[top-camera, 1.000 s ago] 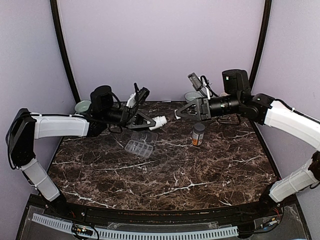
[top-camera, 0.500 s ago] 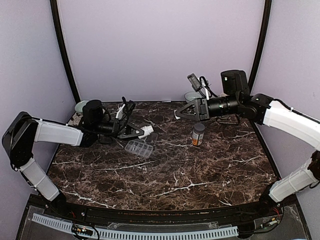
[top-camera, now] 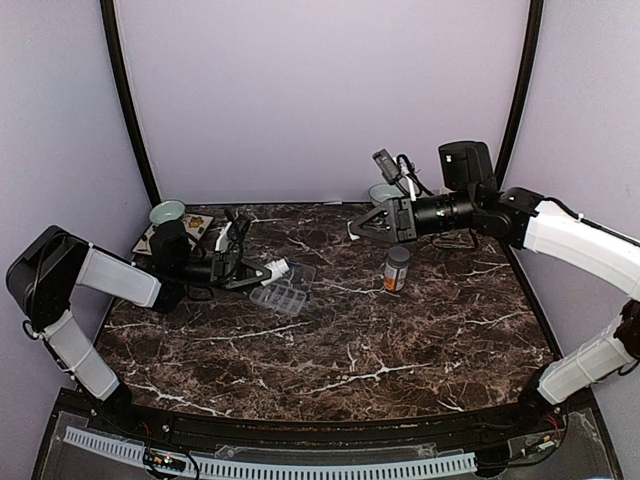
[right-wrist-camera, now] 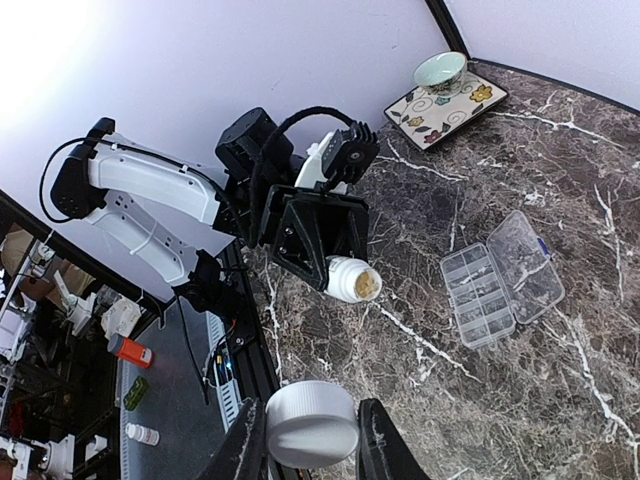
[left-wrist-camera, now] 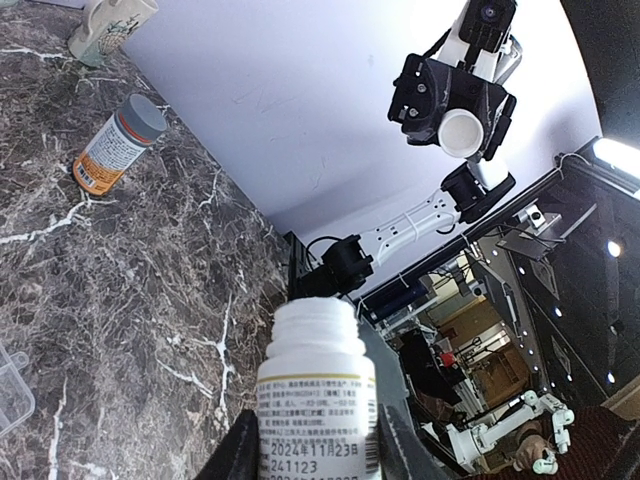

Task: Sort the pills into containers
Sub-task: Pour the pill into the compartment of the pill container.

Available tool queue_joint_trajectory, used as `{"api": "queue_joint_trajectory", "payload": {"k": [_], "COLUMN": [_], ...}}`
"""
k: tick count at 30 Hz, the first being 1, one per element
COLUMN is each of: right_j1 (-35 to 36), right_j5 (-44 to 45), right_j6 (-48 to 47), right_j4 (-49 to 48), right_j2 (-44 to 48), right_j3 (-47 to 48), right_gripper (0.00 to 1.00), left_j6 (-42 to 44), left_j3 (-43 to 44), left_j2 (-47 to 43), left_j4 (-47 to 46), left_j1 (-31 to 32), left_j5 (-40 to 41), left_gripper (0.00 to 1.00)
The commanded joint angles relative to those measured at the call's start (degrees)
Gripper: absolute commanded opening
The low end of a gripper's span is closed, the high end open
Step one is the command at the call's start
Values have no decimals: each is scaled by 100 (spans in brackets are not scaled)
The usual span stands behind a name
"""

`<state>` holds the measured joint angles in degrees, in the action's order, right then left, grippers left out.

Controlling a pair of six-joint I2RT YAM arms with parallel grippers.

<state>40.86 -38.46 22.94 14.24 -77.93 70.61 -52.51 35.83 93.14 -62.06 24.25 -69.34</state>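
Open bottle (top-camera: 277,267) is clamped sideways by the left gripper (top-camera: 258,270), just beside the box (top-camera: 280,297) left of centre. The cap (right-wrist-camera: 312,422) is pinched by the right gripper (right-wrist-camera: 312,445). If the bottle is tipped short of the box, pills (right-wrist-camera: 367,287) could be scattered across the table (top-camera: 400,340).

One organizer box (top-camera: 281,296). Two pill bottles: white bottle (top-camera: 275,269) just behind the box, orange bottle (top-camera: 397,269) off to its right. Three pale ceramic vessels (top-camera: 167,212) (top-camera: 383,192) farther back. One white cap (right-wrist-camera: 311,424).
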Motion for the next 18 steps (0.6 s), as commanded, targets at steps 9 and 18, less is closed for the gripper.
{"api": "queue_joint_trajectory", "payload": {"k": [9,18], "right_j1": [-8,-7], "right_j5": [84,56], "right_j6": [-16,-9], "right_j4": [-11,-77], "right_j2": [-120,-202], "right_j3": [260,260], "right_gripper": [6,5], "left_j6": [105,912], "left_j3": [-503,-524], "left_j2": [329,292], "left_j4": [-742,231], "left_j1": [-490,-682], "left_j5": [101,384], "left_gripper": [0,0]}}
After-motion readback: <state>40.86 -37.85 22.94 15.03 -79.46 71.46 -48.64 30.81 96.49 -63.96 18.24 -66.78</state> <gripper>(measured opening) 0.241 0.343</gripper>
